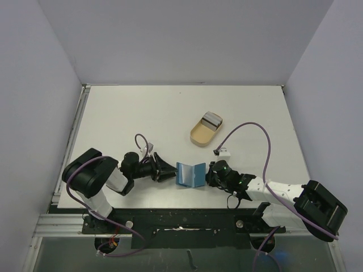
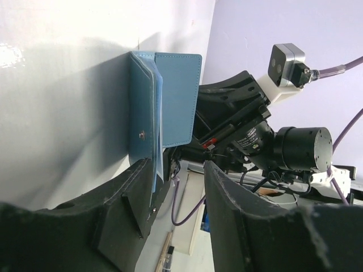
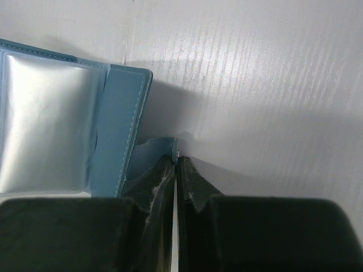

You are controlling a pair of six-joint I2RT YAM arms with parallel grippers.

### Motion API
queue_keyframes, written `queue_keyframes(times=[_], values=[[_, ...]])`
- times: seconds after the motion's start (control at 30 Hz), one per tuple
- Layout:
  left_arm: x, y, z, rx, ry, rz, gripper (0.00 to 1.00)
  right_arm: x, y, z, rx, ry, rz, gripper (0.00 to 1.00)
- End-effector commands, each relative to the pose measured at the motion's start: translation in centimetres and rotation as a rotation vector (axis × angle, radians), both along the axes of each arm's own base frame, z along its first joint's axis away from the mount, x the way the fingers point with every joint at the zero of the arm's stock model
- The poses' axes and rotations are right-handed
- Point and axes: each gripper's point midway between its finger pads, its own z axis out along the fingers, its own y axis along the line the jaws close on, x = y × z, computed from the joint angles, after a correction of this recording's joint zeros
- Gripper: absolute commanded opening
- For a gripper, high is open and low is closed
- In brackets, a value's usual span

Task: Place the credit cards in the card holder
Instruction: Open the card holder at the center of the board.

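Observation:
The blue card holder (image 1: 190, 174) stands half open in a V near the table's front edge. My right gripper (image 1: 211, 174) is shut on its little closing tab (image 3: 161, 148), fingertips (image 3: 177, 160) pinched together; a shiny clear pocket (image 3: 45, 124) shows to the left. My left gripper (image 1: 164, 169) is open at the holder's left side. In the left wrist view the holder (image 2: 170, 96) reaches down between my fingers (image 2: 178, 167), its edge against the left finger. The grey credit cards (image 1: 213, 119) lie in the tan oval dish (image 1: 201, 135) farther back.
The right arm's wrist and camera (image 2: 286, 65) fill the space just behind the holder in the left wrist view. A purple cable runs through the air to the white-mounted camera on the right arm's wrist. The table's front edge is just below both grippers.

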Motion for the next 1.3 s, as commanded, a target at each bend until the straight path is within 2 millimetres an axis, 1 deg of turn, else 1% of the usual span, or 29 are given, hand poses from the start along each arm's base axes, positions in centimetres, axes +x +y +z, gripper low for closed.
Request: queue_keyframes(times=[0.0, 0.13, 0.23, 0.33, 0.43, 0.6, 0.73, 0.77, 0.97, 1.07, 1.17, 1.27], values=[[0.5, -1.0, 1.8, -0.062, -0.083, -0.001, 0.4, 0.4, -0.2, -0.2, -0.004, -0.014, -0.017, 0.0], [0.5, -1.6, 1.7, -0.072, -0.086, -0.012, 0.39, 0.4, -0.2, -0.1, -0.004, -0.017, -0.019, 0.0], [0.6, -1.7, 1.5, -0.07, -0.089, -0.008, 0.36, 0.4, -0.2, -0.1, -0.004, -0.016, -0.019, 0.0], [0.8, -1.7, 2.2, -0.092, -0.116, -0.001, 0.33, 0.4, -0.2, -0.1, -0.002, -0.017, -0.018, 0.0], [0.8, -2.0, 3.0, -0.111, -0.14, -0.005, 0.32, 0.4, -0.2, -0.1, -0.003, -0.018, -0.016, 0.0], [0.6, -2.7, 3.3, -0.114, -0.155, -0.013, 0.32, 0.4, -0.2, -0.3, -0.009, -0.016, -0.019, 0.0], [0.4, -3.5, 4.0, -0.134, -0.179, -0.031, 0.32, 0.4, -0.2, -0.2, -0.005, -0.016, -0.021, 0.0], [0.3, -3.6, 3.9, -0.128, -0.18, -0.036, 0.32, 0.4, -0.2, -0.2, -0.006, -0.016, -0.02, 0.0], [0.6, -3.5, 1.6, -0.025, -0.155, -0.025, 0.32, 0.4, -0.2, -0.1, -0.004, -0.019, -0.019, 0.0], [0.7, -3.4, -0.1, 0.06, -0.149, -0.029, 0.32, 0.3, -0.3, -0.2, -0.003, -0.018, -0.025, 0.0], [0.9, -3.5, 0.1, 0.073, -0.168, -0.034, 0.3, 0.3, -0.3, -0.3, -0.003, -0.018, -0.025, 0.0], [1.2, -3.6, 0.0, 0.093, -0.169, -0.036, 0.25, 0.4, -0.2, -0.2, -0.003, -0.018, -0.023, 0.0]])
